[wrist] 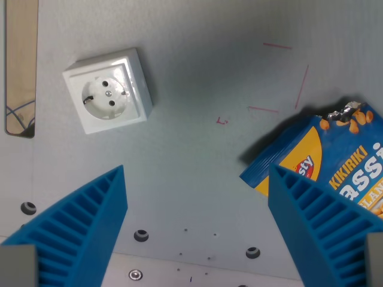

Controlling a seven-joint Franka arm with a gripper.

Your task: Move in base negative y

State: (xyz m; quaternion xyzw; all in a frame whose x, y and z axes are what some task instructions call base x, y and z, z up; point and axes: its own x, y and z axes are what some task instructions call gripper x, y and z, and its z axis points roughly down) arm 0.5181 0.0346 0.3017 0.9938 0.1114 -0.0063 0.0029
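Observation:
My gripper (197,197) is open and empty above the grey table, its two blue ribbed fingers (84,230) at the lower left and lower right of the wrist view. A white wall socket (109,89) lies on the table at the upper left, apart from the fingers. A blue and orange snack bag (326,152) lies at the wrist view's right, partly hidden behind the right finger (323,230).
Thin red pen marks (281,78) are drawn on the grey table at the upper right. A wooden strip with cables (19,66) runs along the left edge. Several bolt holes (141,235) sit along the table's lower edge.

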